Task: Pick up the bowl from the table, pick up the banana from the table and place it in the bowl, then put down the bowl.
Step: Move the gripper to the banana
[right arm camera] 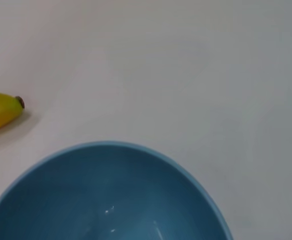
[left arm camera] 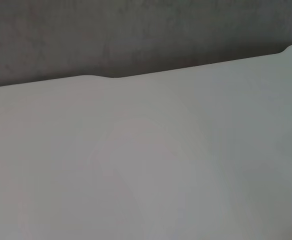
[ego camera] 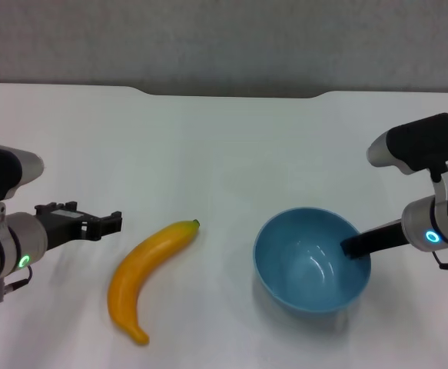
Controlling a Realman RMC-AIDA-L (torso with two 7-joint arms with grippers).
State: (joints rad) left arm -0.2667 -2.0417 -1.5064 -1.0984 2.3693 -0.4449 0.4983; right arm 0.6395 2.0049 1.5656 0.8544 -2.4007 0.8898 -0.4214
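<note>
The light-blue bowl stands on the white table, right of centre. My right gripper reaches over the bowl's right rim, its dark tip inside the bowl. The right wrist view shows the bowl's inside close up and the banana's dark tip beyond it. The yellow-orange banana lies on the table left of the bowl, dark tip toward the bowl. My left gripper is open and empty, just left of the banana and apart from it.
The table's far edge has a shallow notch in front of a grey wall. The left wrist view shows only bare tabletop and the wall.
</note>
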